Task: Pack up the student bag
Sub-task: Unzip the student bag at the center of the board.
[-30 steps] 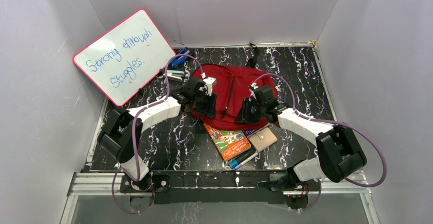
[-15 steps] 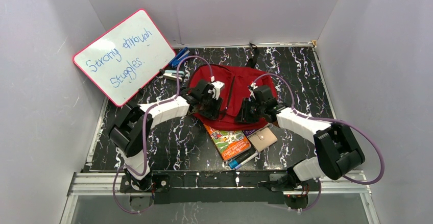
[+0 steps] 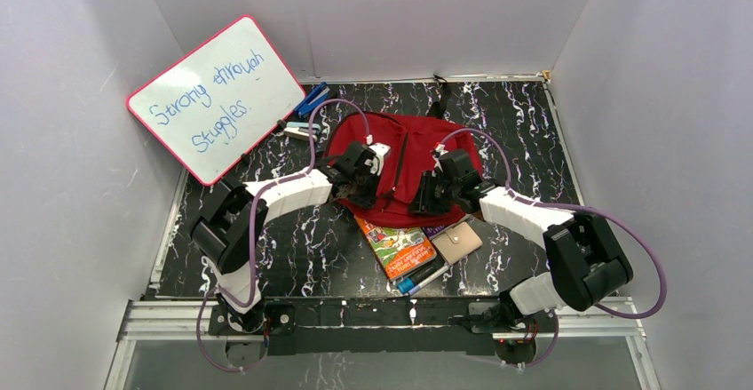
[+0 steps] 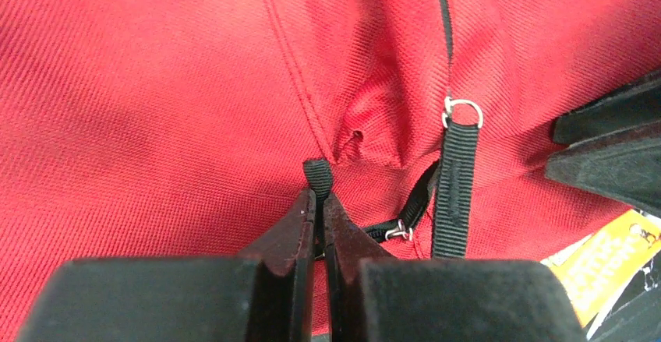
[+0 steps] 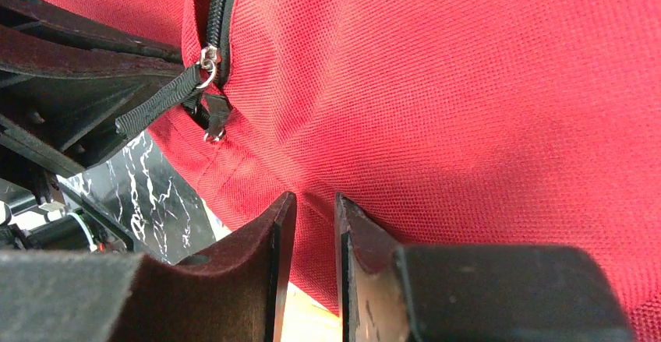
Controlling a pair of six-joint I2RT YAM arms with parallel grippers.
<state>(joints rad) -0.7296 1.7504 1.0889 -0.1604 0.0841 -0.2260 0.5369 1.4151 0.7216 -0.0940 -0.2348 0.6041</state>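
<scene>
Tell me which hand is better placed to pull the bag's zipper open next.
Left, probably: the left hand is shut on a black tab of the student bag; the right hand is open and holds nothing.

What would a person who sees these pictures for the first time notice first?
The red student bag lies in the middle of the dark marbled table. The left gripper is shut on a black fabric tab on the bag's near left side. A whiteboard reading "Strong through Struggles" leans against the left wall.
</scene>
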